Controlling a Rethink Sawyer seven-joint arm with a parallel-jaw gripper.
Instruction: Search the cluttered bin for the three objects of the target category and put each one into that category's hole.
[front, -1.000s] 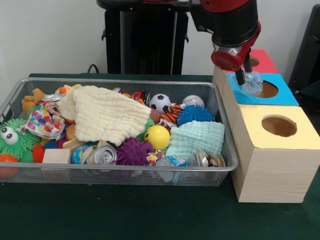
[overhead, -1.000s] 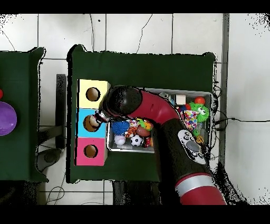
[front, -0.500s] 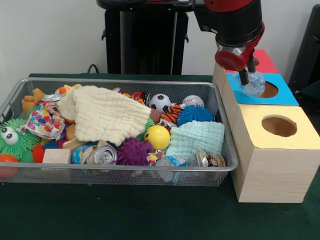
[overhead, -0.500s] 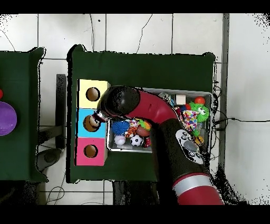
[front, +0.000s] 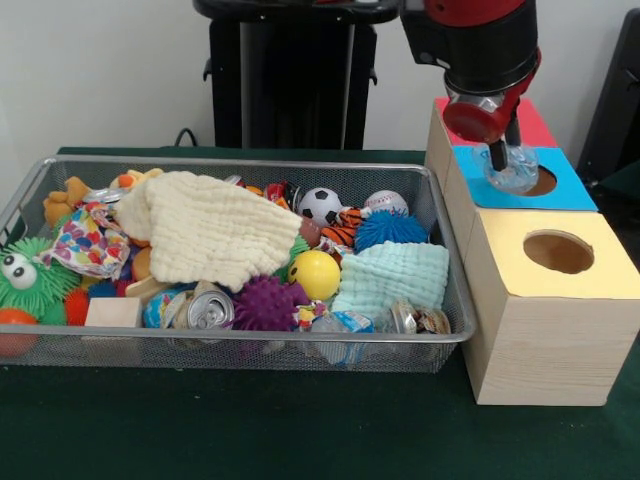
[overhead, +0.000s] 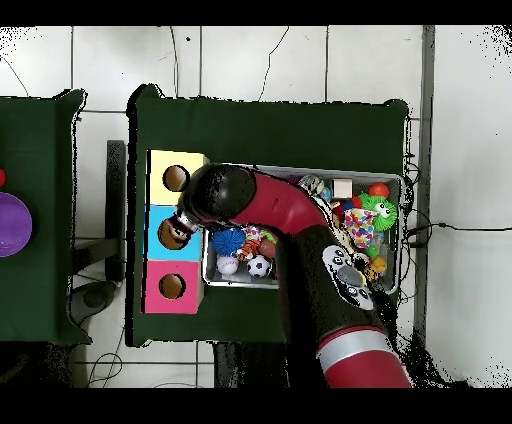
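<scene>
My gripper (front: 508, 158) hangs over the blue box (front: 578, 192), shut on a crumpled clear plastic bottle (front: 517, 172) that sits right at the left rim of the blue box's hole (front: 543, 181). In the overhead view the gripper (overhead: 183, 221) covers part of that hole (overhead: 170, 236), and the bottle is hidden under the arm. The wire bin (front: 250, 349) to the left holds mixed clutter, including a silver can (front: 210, 310) and more crinkled plastic (front: 335, 322) near the front wall.
A yellow box (front: 550, 295) with a hole stands nearest the camera and a red box (front: 530, 122) furthest back. The bin holds a cream cloth (front: 210, 228), mint cloth (front: 392, 277), soccer ball (front: 320, 204), yellow ball (front: 314, 274), purple spiky ball (front: 264, 302) and green fuzzy toy (front: 25, 280).
The gripper has carried the clear plastic bottle rightward in the front view, but only slightly: it was already at the left rim of the blue box's hole. The bin's contents have not moved.
</scene>
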